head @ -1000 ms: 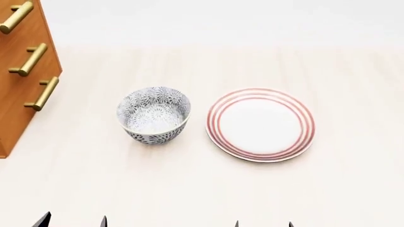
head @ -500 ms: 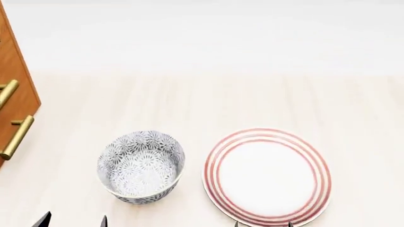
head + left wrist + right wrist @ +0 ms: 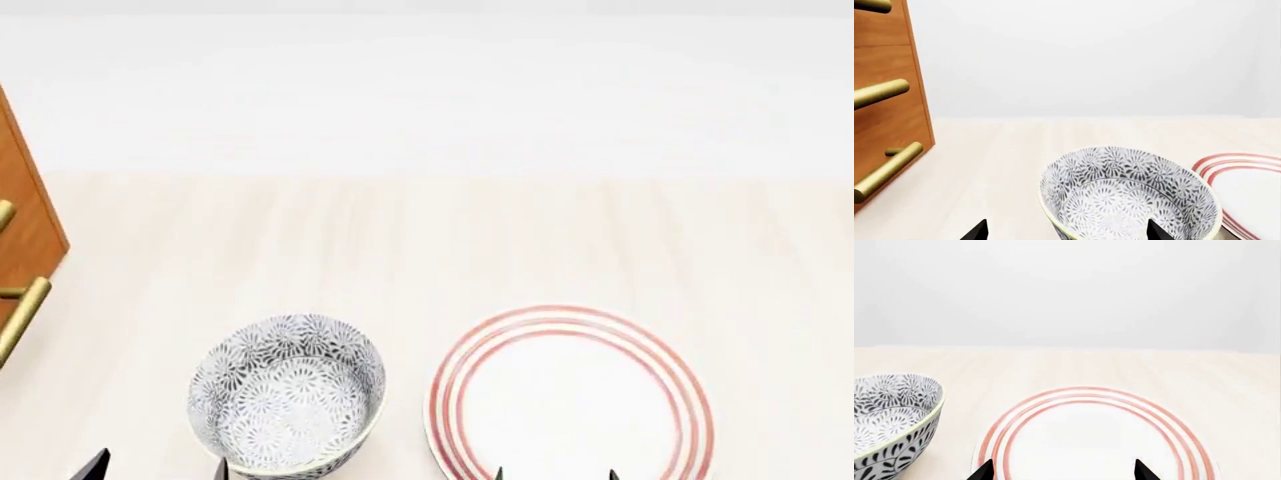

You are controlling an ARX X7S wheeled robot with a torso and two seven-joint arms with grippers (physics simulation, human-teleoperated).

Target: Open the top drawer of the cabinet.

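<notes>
The cabinet (image 3: 24,215) is cut by the head view's left edge to a thin sliver with bits of two brass handles (image 3: 19,318), and in the left wrist view the top drawer (image 3: 877,22) is clipped too, only the tip of its handle being seen. Each claw is shown merely as dark fingertips at the bottom edges, left (image 3: 1066,231) and right (image 3: 1062,471), empty and spread apart. The bowl (image 3: 286,408) and plate (image 3: 570,398) are trimmed by the head view's lower edge.
</notes>
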